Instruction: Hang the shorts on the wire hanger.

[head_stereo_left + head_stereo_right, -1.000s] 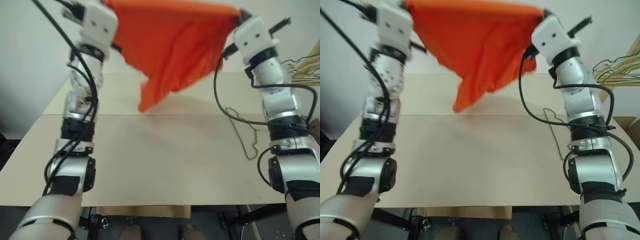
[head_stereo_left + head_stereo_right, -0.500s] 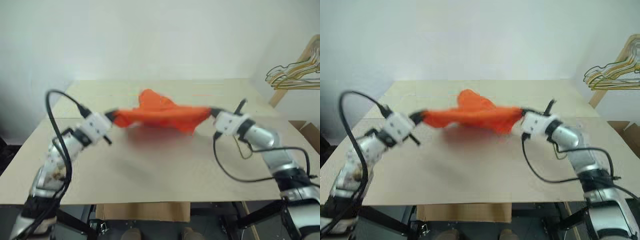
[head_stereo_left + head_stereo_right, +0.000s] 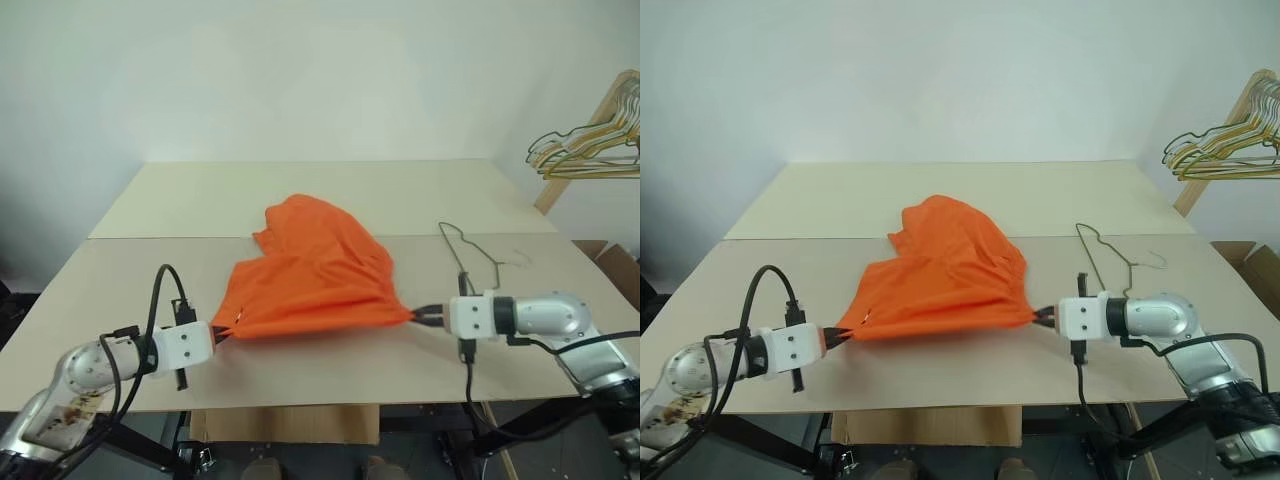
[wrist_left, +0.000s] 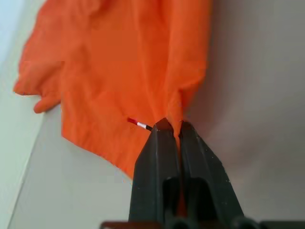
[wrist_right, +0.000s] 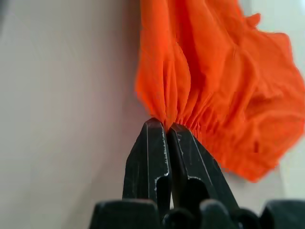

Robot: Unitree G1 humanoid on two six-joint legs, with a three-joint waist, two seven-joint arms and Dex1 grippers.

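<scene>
Left gripper [image 4: 172, 125] and right gripper [image 5: 167, 126], each clamped on one end of the shorts' [image 3: 310, 275] near edge, low over the table [image 3: 300, 190]. Shorts lie spread between them; wire hanger [image 3: 478, 258] lies flat just beyond the right gripper.

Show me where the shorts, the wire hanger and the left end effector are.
shorts [image 3: 310, 280], left eye view, middle of the orange fabric.
wire hanger [image 3: 484, 252], left eye view, wire beside its hook.
left end effector [image 4: 170, 126], left wrist view, fingertips pinching fabric.
</scene>
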